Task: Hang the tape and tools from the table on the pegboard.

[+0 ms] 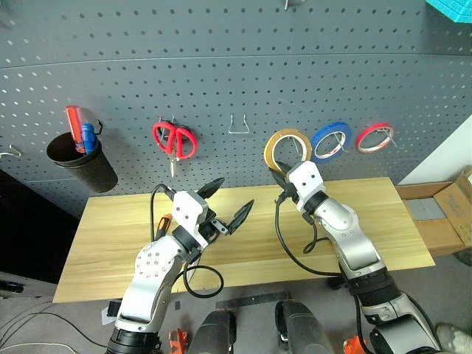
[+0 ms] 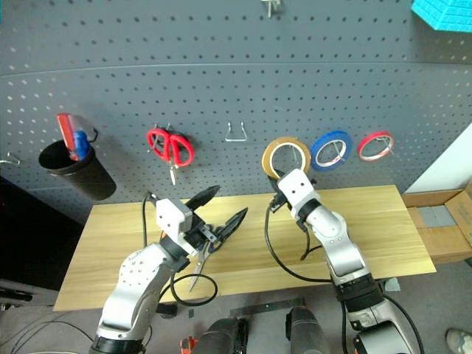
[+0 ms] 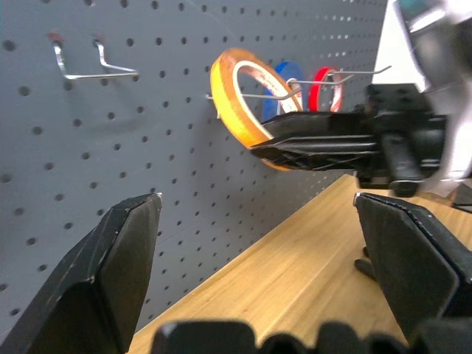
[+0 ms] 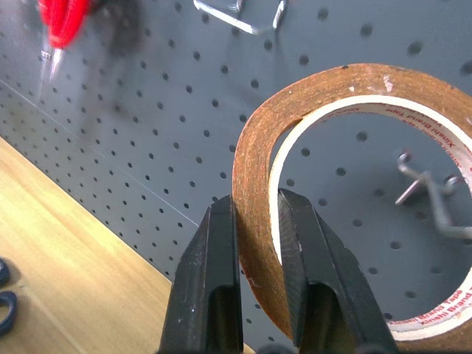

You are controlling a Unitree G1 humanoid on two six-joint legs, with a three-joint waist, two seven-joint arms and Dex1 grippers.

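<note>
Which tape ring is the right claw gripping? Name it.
The tan-yellow tape, leftmost of three rings on the pegboard; the blue and red rings hang untouched.

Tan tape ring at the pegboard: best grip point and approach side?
Pinch the tan tape across its thin band on the lower arc, one finger through the wide hole and one outside, coming from the table side, below and in front. The ring stands upright facing the pegboard, so this probably leaves its top arc free for the hook. The right end effector grips it this way.

Light wooden table (image 1: 383,221) — blue-handled scissors (image 2: 198,267) and an orange-handled tool (image 1: 161,223) on it.
</note>
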